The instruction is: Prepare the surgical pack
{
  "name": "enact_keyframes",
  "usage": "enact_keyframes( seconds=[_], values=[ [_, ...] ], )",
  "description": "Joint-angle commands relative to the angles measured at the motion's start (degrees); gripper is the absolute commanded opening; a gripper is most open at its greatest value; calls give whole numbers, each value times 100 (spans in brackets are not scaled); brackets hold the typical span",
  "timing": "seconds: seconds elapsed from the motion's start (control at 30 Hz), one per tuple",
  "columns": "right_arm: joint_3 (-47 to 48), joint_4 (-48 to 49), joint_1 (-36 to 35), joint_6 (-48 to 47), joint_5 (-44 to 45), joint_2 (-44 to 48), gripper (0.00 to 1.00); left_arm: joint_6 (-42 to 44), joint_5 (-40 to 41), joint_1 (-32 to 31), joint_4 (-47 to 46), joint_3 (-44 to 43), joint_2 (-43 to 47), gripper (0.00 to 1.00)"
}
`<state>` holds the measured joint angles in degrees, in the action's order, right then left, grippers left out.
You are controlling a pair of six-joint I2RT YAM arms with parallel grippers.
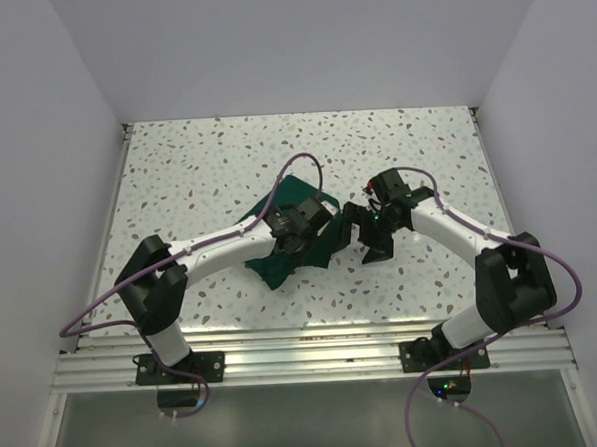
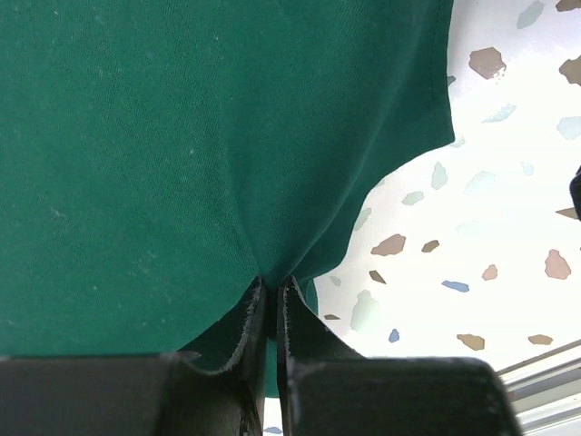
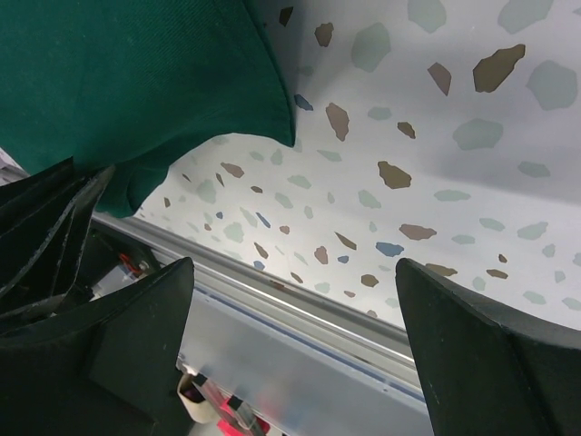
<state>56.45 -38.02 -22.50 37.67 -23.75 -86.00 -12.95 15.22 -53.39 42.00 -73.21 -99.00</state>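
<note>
The dark green cloth drape (image 1: pixel 281 267) lies bunched on the speckled table near its middle. My left gripper (image 1: pixel 322 229) is over its near edge and is shut on a fold of the drape (image 2: pixel 182 136), the cloth pinched between the fingertips (image 2: pixel 270 283). My right gripper (image 1: pixel 365 234) is just right of the drape, open and empty (image 3: pixel 292 272), with the drape's edge (image 3: pixel 136 82) at its upper left. The steel tray, instruments and gauze are hidden or out of view.
The white speckled table (image 1: pixel 196 179) has white walls on three sides. A metal rail (image 1: pixel 315 348) runs along the near edge and also shows in the right wrist view (image 3: pixel 300 300). Purple cables loop off both arms.
</note>
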Motion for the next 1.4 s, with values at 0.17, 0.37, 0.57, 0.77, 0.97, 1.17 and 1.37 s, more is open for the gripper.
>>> enact_keyframes(
  seconds=[0.17, 0.37, 0.57, 0.77, 0.97, 1.17, 1.37],
  values=[
    [42, 435, -79, 284, -323, -163, 96, -32, 7, 12, 282, -378, 145, 0],
    [-414, 1916, -79, 1651, -876, -207, 71, 108, -229, 12, 449, -519, 47, 0],
    [-477, 2948, -140, 2594, -798, -488, 37, 205, -344, 12, 520, -633, 153, 0],
    [-547, 3776, -272, 3298, -763, -787, 20, 310, -406, 21, 546, -695, 197, 0],
    [-687, 4390, -491, 3659, -597, -1129, 12, 355, -494, 12, 546, -773, 241, 0],
    [-679, 4804, -720, 3853, -376, -1385, 2, 442, -556, 12, 537, -1002, 224, 0],
    [-644, 4568, -791, 3599, -175, -1289, 0, 486, -652, 12, 581, -1187, 127, 0]
  ],
)
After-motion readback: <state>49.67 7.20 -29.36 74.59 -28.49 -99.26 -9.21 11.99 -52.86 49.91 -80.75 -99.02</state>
